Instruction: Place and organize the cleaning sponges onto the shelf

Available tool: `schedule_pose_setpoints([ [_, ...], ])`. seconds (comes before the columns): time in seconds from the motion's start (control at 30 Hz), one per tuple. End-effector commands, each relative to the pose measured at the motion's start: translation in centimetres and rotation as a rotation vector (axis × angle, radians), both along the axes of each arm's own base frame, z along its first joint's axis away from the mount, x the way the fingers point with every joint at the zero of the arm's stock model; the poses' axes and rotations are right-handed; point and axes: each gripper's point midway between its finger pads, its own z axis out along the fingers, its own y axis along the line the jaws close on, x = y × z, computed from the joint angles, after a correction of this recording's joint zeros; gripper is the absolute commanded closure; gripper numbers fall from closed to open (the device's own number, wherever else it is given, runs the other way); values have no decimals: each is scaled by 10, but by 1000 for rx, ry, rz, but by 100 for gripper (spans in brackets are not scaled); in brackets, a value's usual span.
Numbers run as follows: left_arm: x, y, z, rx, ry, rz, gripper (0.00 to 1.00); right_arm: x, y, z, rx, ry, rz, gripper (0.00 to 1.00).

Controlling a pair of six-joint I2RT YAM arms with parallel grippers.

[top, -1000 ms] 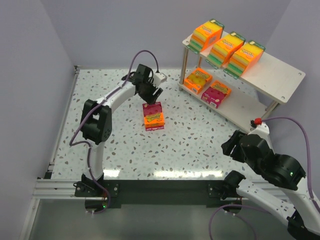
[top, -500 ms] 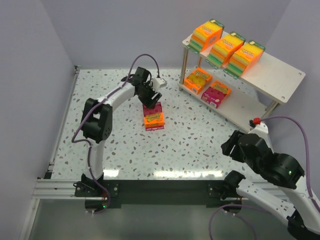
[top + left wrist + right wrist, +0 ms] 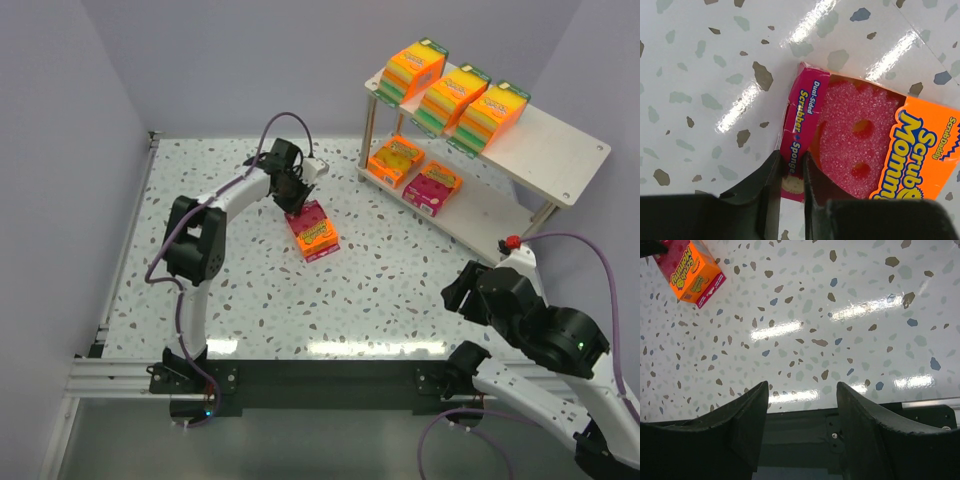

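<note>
My left fingers (image 3: 767, 197): matt black plastic. Pack (image 3: 920, 150) at 2 o'clock: printed card, slight sheen; pink sponge (image 3: 847, 130) in window grainy, rough. Table (image 3: 700, 75) speckled, glossy.

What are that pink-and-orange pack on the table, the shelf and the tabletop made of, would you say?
Box: printed cardboard, slightly glossy, creased at its corner. Sponge inside: coarse, grainy pink foam showing through the cut-out. Shelf: pale matte boards, probably wood or laminate. Table: speckled, glossy surface with glare streaks; terrazzo-look, stone or laminate unclear.

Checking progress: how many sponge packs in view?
6. Three on the shelf's top board, two on its lower board, one pack on the table pinched by the left claw.
</note>
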Motion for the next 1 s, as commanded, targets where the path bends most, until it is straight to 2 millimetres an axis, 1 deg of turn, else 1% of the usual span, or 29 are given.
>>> schedule_pose_setpoints([
  [0.0, -17, 11, -12, 46, 127, 162, 83, 2, 2, 5, 19, -26, 9, 39],
  [0.03, -25, 14, -15, 62, 159, 192, 87, 1, 2, 4, 22, -26, 9, 39],
  [0.07, -41, 14, -21, 73, 193, 215, 89, 2, 3, 2, 26, -24, 9, 39],
  [0.1, -50, 12, -21, 57, 216, 274, 89, 2, 4, 1, 28, -25, 10, 39],
  [0.13, -56, 12, -21, 53, 215, 324, 89, 1, 4, -1, 26, -21, 13, 39],
  [0.17, -54, 4, -1, -12, 162, 357, 89, 1, 4, -1, 31, -22, 10, 40],
  [0.2, -72, 6, -10, -52, 223, 468, 88, 1, 5, -2, 34, -22, 12, 39],
  [0.23, -70, -3, -2, -137, 213, 508, 86, 1, 4, -3, 32, -20, 10, 40],
  [0.27, -87, -4, 6, -205, 247, 602, 83, 1, 4, -3, 31, -19, 8, 39],
  [0.33, -97, -8, 15, -308, 270, 710, 82, 0, 3, -4, 32, -18, 9, 39],
  [0.37, -94, -18, 41, -424, 226, 725, 82, 0, 3, -3, 34, -22, 8, 39],
  [0.4, -111, -17, 31, -467, 293, 823, 82, -1, 2, -3, 35, -21, 7, 39],
  [0.43, -111, -21, 39, -518, 275, 856, 82, -1, 1, -3, 35, -25, 2, 39],
  [0.47, -123, -28, 53, -554, 258, 862, 82, -2, 0, -3, 33, -22, 0, 39],
  [0.5, -127, -34, 63, -593, 258, 912, 81, -2, -1, -3, 35, -24, -4, 39],
  [0.53, -127, -34, 70, -600, 211, 956, 80, -3, -1, -1, 40, -27, -6, 39],
  [0.57, -137, -50, 88, -656, 212, 970, 80, -4, -3, -2, 36, -25, -8, 39],
  [0.63, -144, -61, 100, -702, 205, 1018, 80, -4, -4, 0, 41, -29, -14, 39],
  [0.67, -151, -78, 111, -740, 228, 1012, 80, -4, -6, 0, 39, -30, -20, 40],
  [0.7, -153, -84, 115, -748, 235, 1021, 80, -5, -7, 0, 37, -30, -21, 39],
  [0.73, -160, -93, 114, -737, 243, 1027, 80, -6, -8, 2, 43, -36, -26, 40],
  [0.77, -158, -102, 115, -741, 247, 1034, 79, -6, -9, 2, 38, -35, -29, 39],
  [0.8, -159, -106, 110, -729, 254, 1047, 77, -6, -9, 4, 41, -39, -31, 39],
  [0.83, -163, -112, 93, -687, 286, 1066, 75, -6, -10, 5, 40, -39, -30, 39],
  [0.9, -167, -121, 80, -670, 352, 1086, 75, -6, -11, 5, 36, -38, -33, 40],
  [0.93, -173, -125, 64, -623, 370, 1091, 74, -7, -11, 6, 39, -40, -36, 39],
  [0.97, -176, -124, 56, -605, 380, 1111, 72, -7, -12, 6, 34, -39, -37, 40],
])
